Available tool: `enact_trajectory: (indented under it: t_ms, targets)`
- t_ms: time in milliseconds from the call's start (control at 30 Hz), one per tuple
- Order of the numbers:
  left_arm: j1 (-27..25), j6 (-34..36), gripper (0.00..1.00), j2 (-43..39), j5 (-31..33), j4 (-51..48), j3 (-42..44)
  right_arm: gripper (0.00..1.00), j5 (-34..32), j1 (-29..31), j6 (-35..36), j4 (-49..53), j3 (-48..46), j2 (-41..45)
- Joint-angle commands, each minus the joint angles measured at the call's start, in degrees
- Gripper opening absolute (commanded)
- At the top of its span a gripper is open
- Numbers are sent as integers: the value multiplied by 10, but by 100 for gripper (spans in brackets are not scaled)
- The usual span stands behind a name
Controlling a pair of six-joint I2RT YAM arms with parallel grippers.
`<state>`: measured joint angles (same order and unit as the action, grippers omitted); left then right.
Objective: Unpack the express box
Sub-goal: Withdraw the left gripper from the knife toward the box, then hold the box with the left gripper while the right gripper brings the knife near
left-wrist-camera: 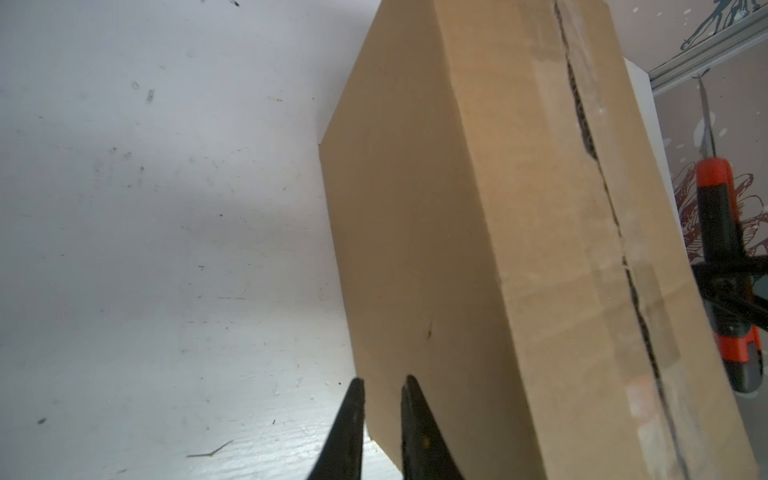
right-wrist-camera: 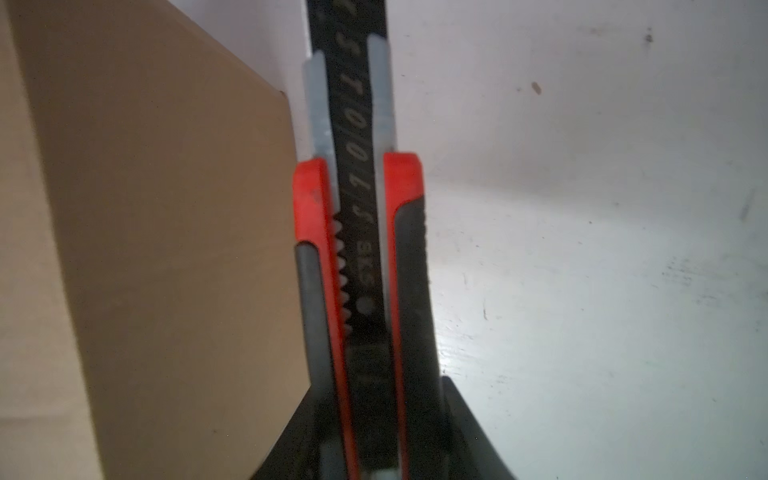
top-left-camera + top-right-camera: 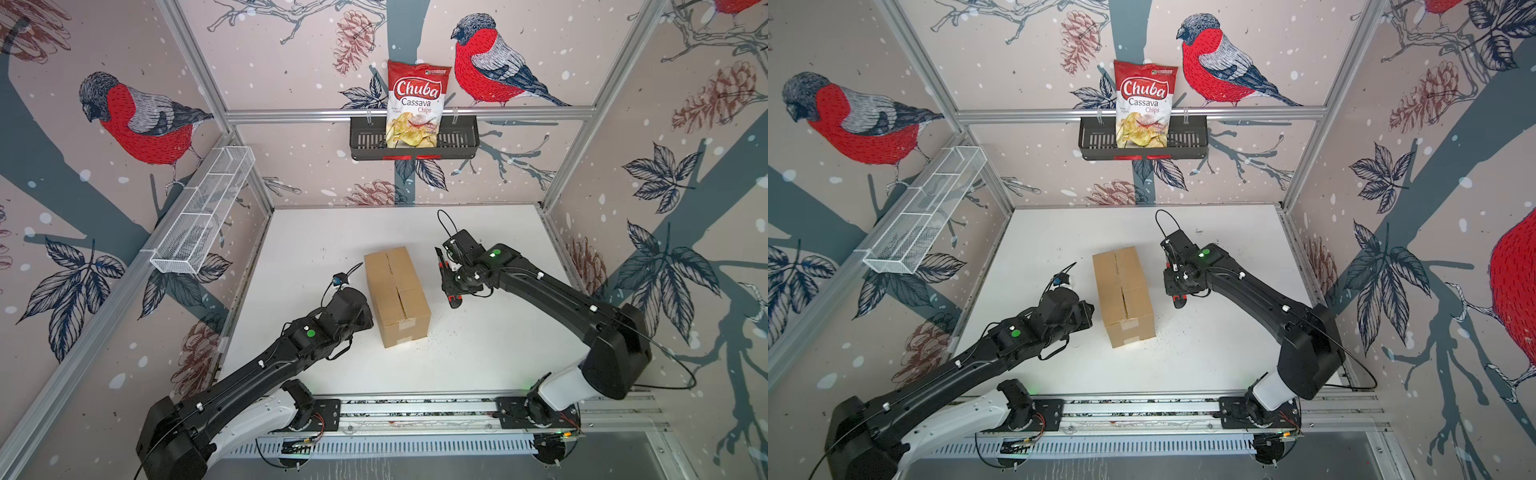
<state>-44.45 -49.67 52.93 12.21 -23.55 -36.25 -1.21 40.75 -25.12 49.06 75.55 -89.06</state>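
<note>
The express box (image 3: 397,297) (image 3: 1123,297) is a brown carton lying on the white table (image 3: 498,340), flaps down, with a dark slit along its taped top seam (image 1: 582,124). My left gripper (image 1: 383,386) is low beside the box's left long side, near its front corner. Its jaws stand a narrow gap apart with nothing between them. In both top views the left wrist (image 3: 349,309) hides its fingers. My right gripper (image 2: 374,415) (image 3: 451,276) is shut on a red and black utility knife (image 2: 361,249) (image 1: 723,232), held just right of the box with the blade pointing towards the back.
On the back wall hangs a black basket (image 3: 457,143) with a bag of cassava chips (image 3: 417,104) standing in it. A white wire shelf (image 3: 203,212) runs along the left wall. The arms' mounting rail (image 3: 415,405) lines the table's front edge.
</note>
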Motion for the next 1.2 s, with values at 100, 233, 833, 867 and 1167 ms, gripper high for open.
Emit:
enact_trajectory:
  t_ms: [100,233,833,867,1167]
  targets:
    - [-20,-33,19,21,-2,74,20,13,14,-3,95,-17,70,-62]
    - [-25,-41,19,34,-4,101,23,13,20,-8,115,-8,109,-104]
    - [-33,-67,16,90,-7,216,42,13,46,-25,136,19,252,-217]
    - [-33,-69,16,89,-9,221,44,13,35,-31,134,30,257,-218]
    - [-35,-74,16,89,-26,260,63,13,-71,-64,77,107,136,-69]
